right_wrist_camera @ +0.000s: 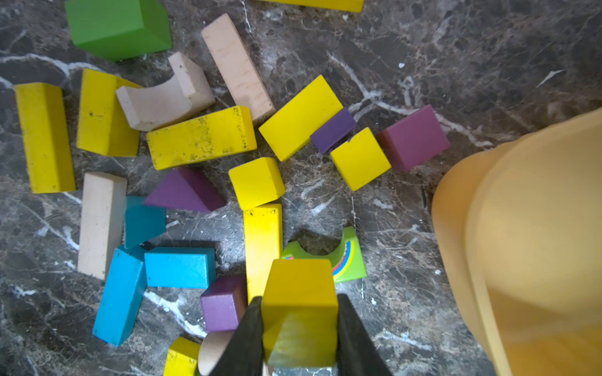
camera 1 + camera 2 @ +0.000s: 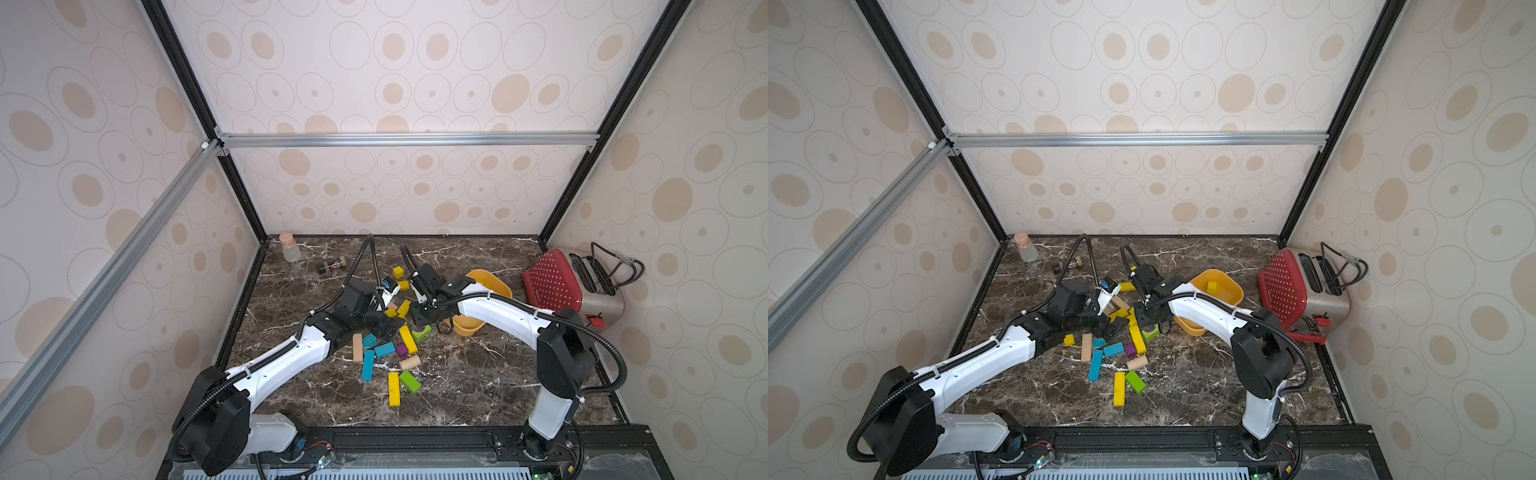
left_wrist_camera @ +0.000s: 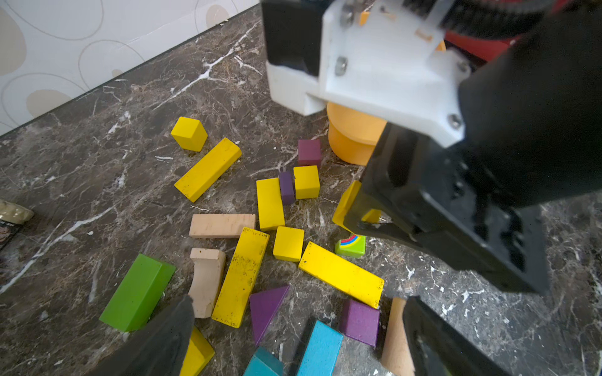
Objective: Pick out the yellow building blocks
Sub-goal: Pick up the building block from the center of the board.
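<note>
Yellow building blocks (image 3: 241,276): mostly lay loose on the marble table (image 2: 478,374), cubes and bars mixed into the pile between the two arms. One long bar (image 2: 394,389) lay at the pile's near edge, just beside a green block (image 2: 409,381).
Held block (image 1: 299,293): yellow, looked lifted clear of the table, above the pile and near the bowl.
Right gripper (image 1: 299,328): fingers (image 1: 355,335) were clamped on two opposite sides of the held block.
Left gripper (image 3: 299,345): fingers (image 3: 163,341) were spread wide with nothing pinched, low over the pile.
Bowl (image 2: 498,284): orange-yellow, sat just beside the pile on the right arm's side; a top view showed one yellow cube (image 2: 1212,286) inside.
Other blocks: blue (image 2: 368,365), purple (image 2: 402,350) and plain wood (image 2: 357,347) pieces were mixed in, several touching yellow ones.
Background: red toaster (image 2: 552,286) stood far right, corked bottle (image 2: 290,248) in the far left corner.
</note>
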Controlling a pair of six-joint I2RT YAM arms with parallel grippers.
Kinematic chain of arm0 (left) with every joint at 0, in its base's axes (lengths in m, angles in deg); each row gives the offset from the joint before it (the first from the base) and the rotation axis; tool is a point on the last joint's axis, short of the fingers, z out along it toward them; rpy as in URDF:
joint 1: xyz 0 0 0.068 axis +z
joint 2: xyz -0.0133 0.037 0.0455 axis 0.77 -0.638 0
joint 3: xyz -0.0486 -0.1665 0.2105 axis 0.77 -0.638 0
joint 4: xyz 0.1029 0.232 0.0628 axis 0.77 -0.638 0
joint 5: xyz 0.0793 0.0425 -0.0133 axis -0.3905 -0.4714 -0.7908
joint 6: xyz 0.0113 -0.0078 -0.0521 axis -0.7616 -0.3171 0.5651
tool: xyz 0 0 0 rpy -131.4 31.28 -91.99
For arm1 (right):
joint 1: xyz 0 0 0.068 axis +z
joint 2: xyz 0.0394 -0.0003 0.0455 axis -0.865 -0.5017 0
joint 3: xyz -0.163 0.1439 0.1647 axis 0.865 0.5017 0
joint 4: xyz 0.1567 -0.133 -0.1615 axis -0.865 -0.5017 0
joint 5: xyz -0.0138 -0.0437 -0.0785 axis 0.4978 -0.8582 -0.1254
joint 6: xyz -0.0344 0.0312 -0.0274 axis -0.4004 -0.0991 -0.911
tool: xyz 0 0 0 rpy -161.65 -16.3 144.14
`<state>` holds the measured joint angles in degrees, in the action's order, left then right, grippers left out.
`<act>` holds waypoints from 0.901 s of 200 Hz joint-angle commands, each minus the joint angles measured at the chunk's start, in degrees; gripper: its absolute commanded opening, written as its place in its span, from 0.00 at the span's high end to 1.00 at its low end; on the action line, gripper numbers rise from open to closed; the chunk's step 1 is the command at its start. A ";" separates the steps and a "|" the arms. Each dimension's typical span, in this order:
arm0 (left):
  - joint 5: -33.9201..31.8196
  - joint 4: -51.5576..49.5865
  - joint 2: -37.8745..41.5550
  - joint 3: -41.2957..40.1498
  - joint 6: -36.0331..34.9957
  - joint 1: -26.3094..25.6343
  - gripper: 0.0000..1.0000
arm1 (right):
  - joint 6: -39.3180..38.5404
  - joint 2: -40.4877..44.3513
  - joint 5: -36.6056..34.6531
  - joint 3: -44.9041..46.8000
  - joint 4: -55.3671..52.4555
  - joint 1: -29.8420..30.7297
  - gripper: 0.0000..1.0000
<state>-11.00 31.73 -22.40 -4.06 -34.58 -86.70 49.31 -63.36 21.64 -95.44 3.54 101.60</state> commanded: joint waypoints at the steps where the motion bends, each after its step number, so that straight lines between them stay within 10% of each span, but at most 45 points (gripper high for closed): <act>1: -0.25 2.28 -1.03 2.90 0.37 -0.46 0.01 | -0.83 3.28 -0.33 1.34 -1.67 -0.30 0.82; 180: 4.22 7.21 -14.77 16.06 6.09 -0.40 0.04 | -4.50 18.97 0.99 12.83 -1.76 -13.53 0.82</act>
<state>-8.16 37.20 -35.62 8.51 -30.14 -86.70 46.45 -46.67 22.36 -84.27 2.67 89.95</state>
